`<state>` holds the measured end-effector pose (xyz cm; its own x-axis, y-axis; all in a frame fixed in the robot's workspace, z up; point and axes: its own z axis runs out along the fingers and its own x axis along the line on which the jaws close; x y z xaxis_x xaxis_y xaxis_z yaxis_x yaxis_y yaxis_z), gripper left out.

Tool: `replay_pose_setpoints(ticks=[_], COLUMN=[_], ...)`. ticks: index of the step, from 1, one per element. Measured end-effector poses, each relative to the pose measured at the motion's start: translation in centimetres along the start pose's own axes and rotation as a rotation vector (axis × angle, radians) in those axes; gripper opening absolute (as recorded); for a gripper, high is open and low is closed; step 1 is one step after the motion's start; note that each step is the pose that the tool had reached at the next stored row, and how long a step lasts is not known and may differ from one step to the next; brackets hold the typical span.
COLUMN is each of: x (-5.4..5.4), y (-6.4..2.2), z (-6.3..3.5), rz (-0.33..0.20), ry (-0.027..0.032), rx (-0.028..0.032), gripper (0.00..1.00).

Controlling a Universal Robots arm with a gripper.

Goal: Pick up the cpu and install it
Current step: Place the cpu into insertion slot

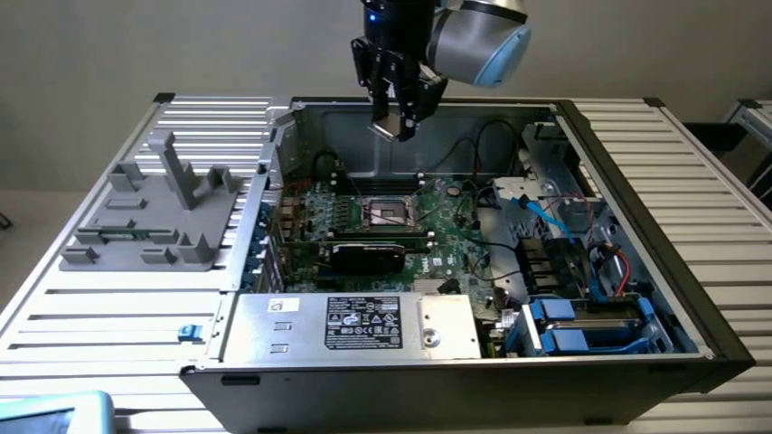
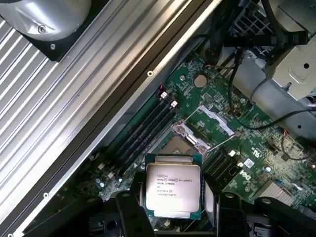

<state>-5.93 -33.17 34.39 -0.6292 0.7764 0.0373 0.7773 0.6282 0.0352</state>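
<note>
"Where was the cpu [image 2: 173, 190]?"

"Gripped by its edges between the jaws of the gripper [image 1: 397, 119], metal top facing the wrist camera, at the exterior view's upper centre."

"And the socket [image 1: 389, 213]?"

"Directly below it in that frame, well apart. It lay open on the motherboard [image 1: 465, 240], deep inside the case [image 1: 627, 194]."

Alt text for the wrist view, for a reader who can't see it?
The gripper holds the cpu, silver printed top facing the camera, above a green motherboard inside an open computer case. Past the chip sits the socket with its metal frame open, next to dark memory slots; a ribbed metal table runs alongside.
</note>
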Motion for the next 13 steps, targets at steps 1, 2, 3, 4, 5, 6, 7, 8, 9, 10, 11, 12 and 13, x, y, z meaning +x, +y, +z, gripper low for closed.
replay_pose_setpoints(ticks=[1,2,3,4,5,6,7,8,9,10,11,12,13], x=[0.00,0.00,0.00,0.00,0.00,0.00,-0.01,-0.01,-0.01,-0.01,-0.01,-0.01,-0.01], y=[0.00,0.00,0.00,0.00,0.00,0.00,0.00,-0.01,-0.01,-0.01,-0.01,-0.01,-0.01], z=[0.02,0.04,0.06,0.08,0.09,0.11,0.13,0.15,0.16,0.18,0.20,0.22,0.23], rz=[0.016,0.032,0.047,0.062,0.078,0.093,0.109,0.125,0.140,0.156,0.171,0.186,0.201], ry=[-0.0005,-0.0012,-0.0017,-0.0022,-0.0028,-0.0033,-0.0038,-0.0044,-0.0050,-0.0055,-0.0060,-0.0066,-0.0071], rx=[-0.0005,-0.0011,-0.0017,-0.0023,-0.0029,-0.0034,-0.0041,-0.0046,-0.0051,-0.0057,-0.0064,-0.0070,-0.0074], gripper=[0.56,0.56,0.56,0.56,0.56,0.56,0.56,0.56,0.56,0.56,0.56,0.56,0.56])
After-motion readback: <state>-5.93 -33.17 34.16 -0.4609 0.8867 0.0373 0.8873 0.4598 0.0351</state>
